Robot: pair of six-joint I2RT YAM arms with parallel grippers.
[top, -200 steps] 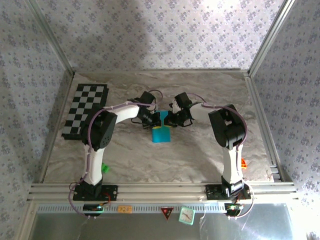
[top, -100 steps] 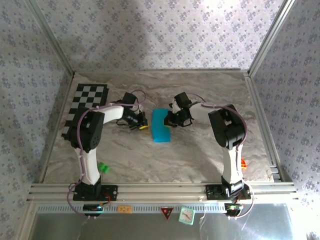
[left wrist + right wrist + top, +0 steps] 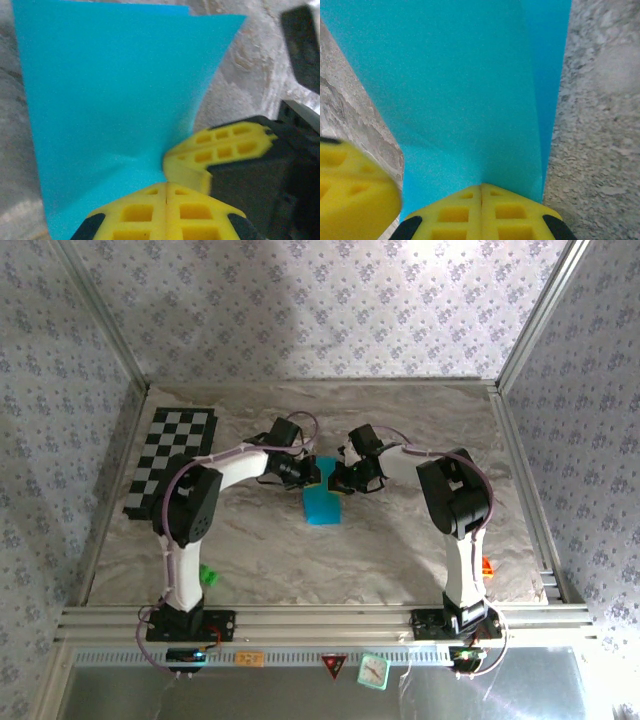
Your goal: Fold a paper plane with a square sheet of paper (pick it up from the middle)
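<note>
The square sheet of paper (image 3: 322, 504) is bright cyan and lies on the marbled table as a folded, narrow rectangle. It spreads wide in the left wrist view (image 3: 115, 100) and in the right wrist view (image 3: 460, 90), where a crease runs up from my fingertips. My left gripper (image 3: 311, 472) is shut, its tips (image 3: 166, 186) just above the paper's left side. My right gripper (image 3: 336, 480) is shut too, its tips (image 3: 481, 186) pressed on the paper from the other side. No paper shows between either pair of jaws. The two grippers almost touch.
A black-and-white checkerboard mat (image 3: 170, 460) lies at the back left. A small green block (image 3: 208, 575) sits by the left arm's base, and a small orange object (image 3: 487, 566) lies near the right rail. Metal frame rails border the table.
The left gripper swung out to the left half a second ago and has come back over the paper. The right gripper has stayed on the paper.
</note>
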